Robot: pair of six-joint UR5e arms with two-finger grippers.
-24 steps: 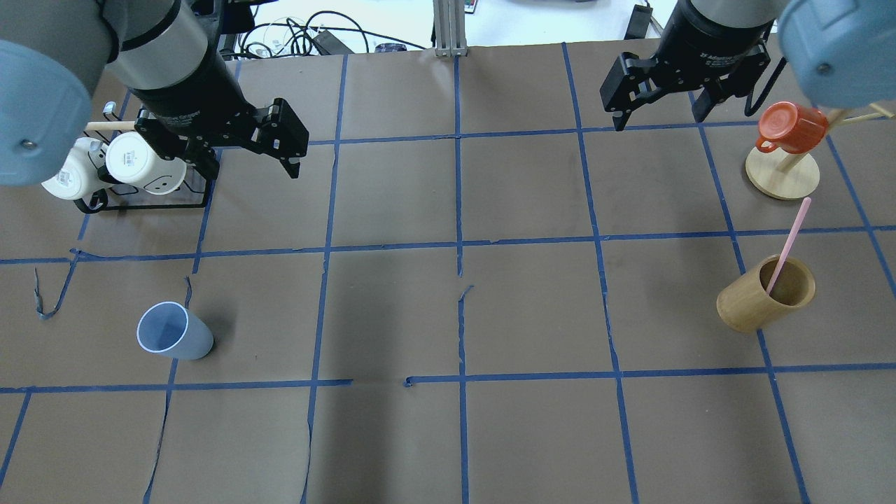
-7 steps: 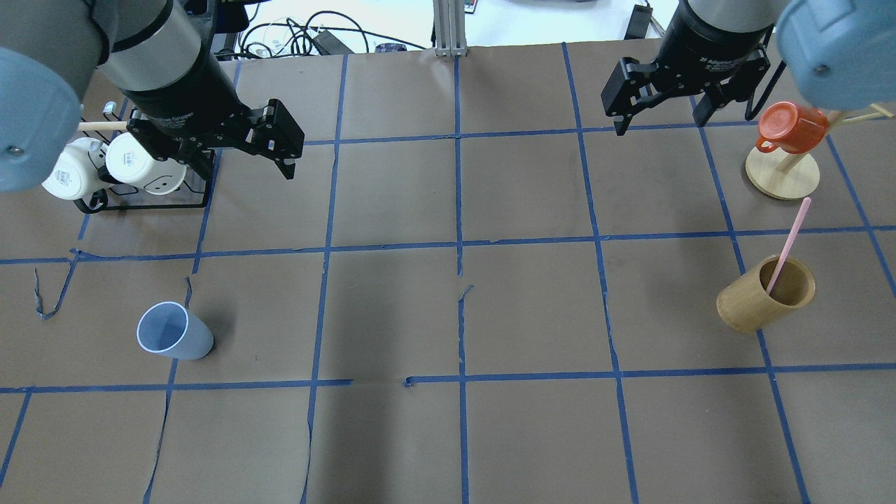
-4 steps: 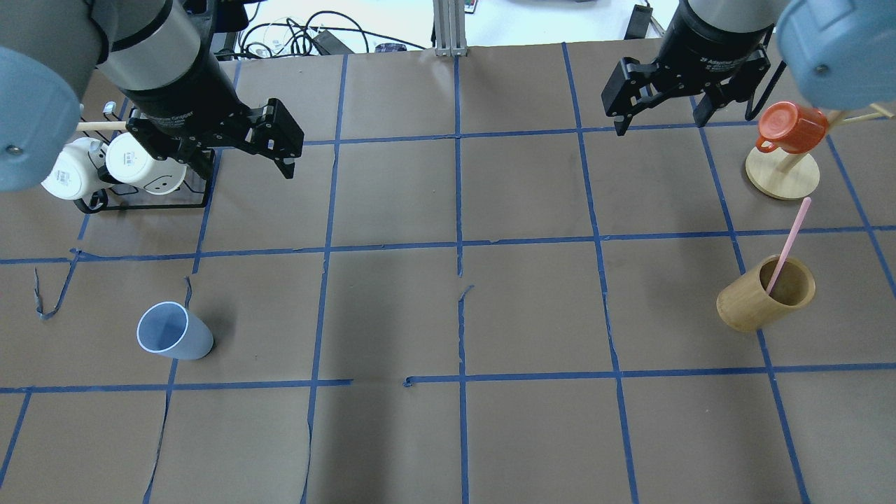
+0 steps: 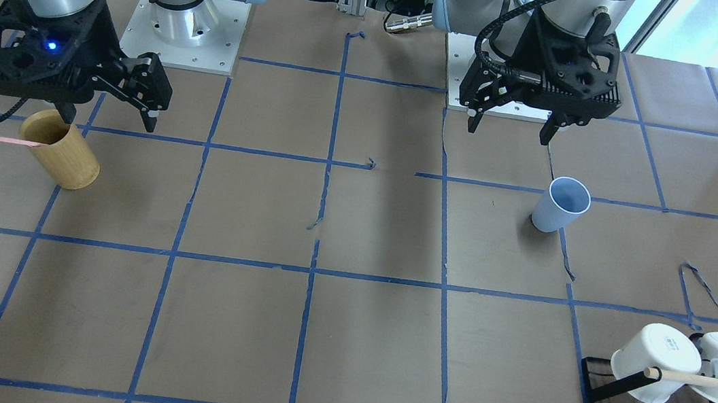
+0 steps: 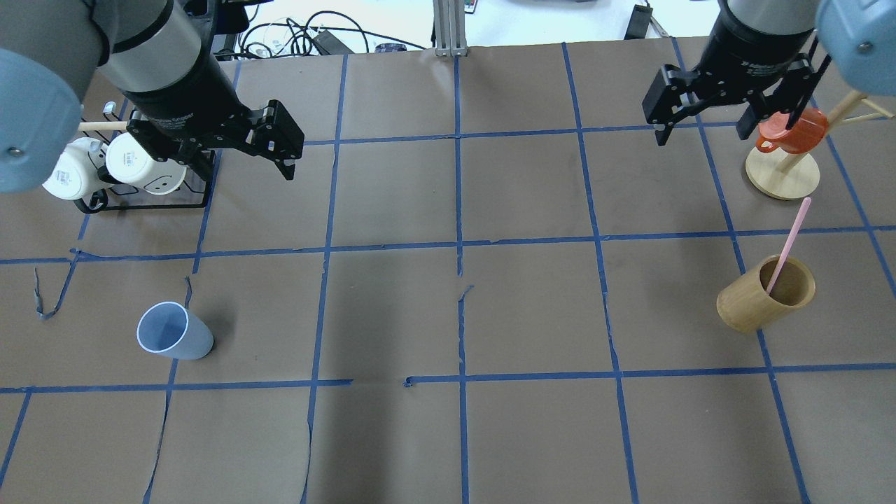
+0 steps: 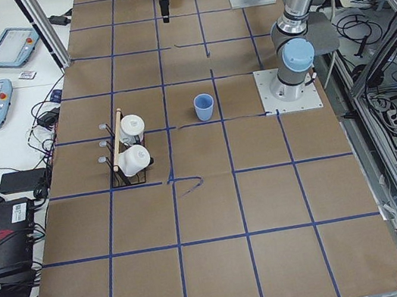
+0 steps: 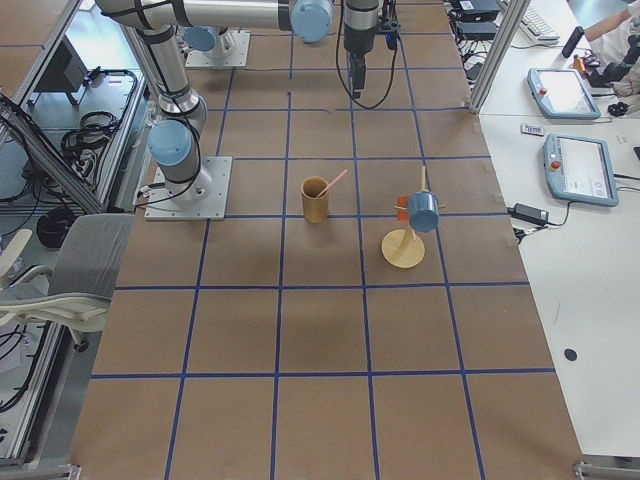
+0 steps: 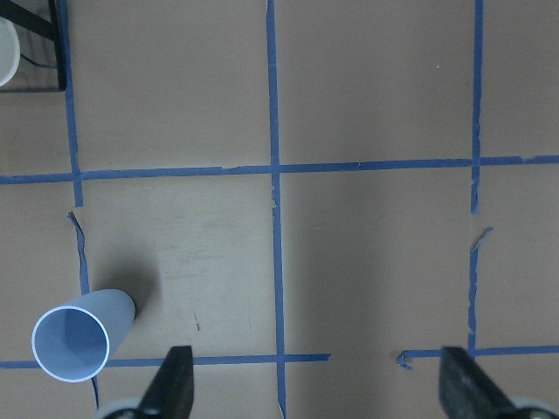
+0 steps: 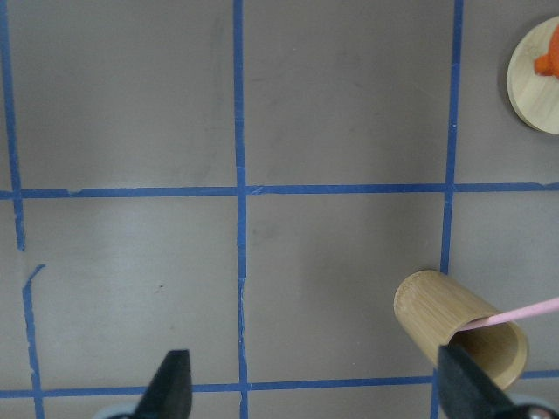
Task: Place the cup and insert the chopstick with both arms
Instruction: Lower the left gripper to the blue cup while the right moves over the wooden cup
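Note:
The pale blue cup [image 5: 173,339] stands upright on the table's left part; it also shows in the front view [image 4: 561,204] and the left wrist view [image 8: 80,336]. One pink chopstick [image 5: 789,241] leans in a tan bamboo cup [image 5: 763,294] on the right, and shows in the right wrist view [image 9: 515,314]. My left gripper [image 5: 245,168] is open and empty, high above the table beside the mug rack, well apart from the blue cup. My right gripper [image 5: 710,133] is open and empty, high above the table beside the mug tree, apart from the bamboo cup.
A black wire rack [image 5: 150,203] with two white mugs [image 5: 140,168] stands at the far left. A wooden mug tree [image 5: 780,175] with an orange mug [image 5: 791,129] stands at the far right. Blue tape lines grid the brown table.
My right gripper has moved to the right, toward the mug tree. My left gripper, the blue cup and the chopstick have stayed where they were.

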